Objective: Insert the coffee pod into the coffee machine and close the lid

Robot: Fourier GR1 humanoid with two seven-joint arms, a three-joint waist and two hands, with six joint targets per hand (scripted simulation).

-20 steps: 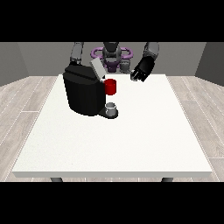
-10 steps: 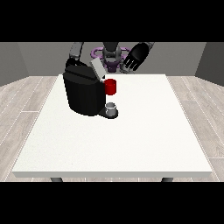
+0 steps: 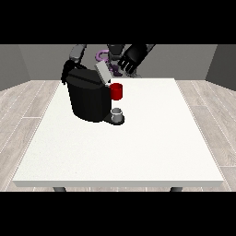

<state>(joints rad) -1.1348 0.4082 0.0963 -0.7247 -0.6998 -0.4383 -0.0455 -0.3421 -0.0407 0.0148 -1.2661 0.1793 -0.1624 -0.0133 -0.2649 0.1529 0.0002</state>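
You have a white table (image 3: 138, 152) with a broad bare surface from 3 through 9 o'clock, out to its near and right edges. The black coffee machine (image 3: 87, 99) occupies the far-left area, near the far edge; its grey lid (image 3: 102, 73) is tilted up. A red thing at the machine (image 3: 116, 91) sits at its 3 o'clock side. A grey thing (image 3: 117, 114) rests on the machine's base, directly below. The hand at the view's right (image 3: 130, 59) hovers above the far edge, fingers spread, holding the coffee pod. The hand at the view's left (image 3: 66, 73) lies behind the machine; its fingers cannot be made out
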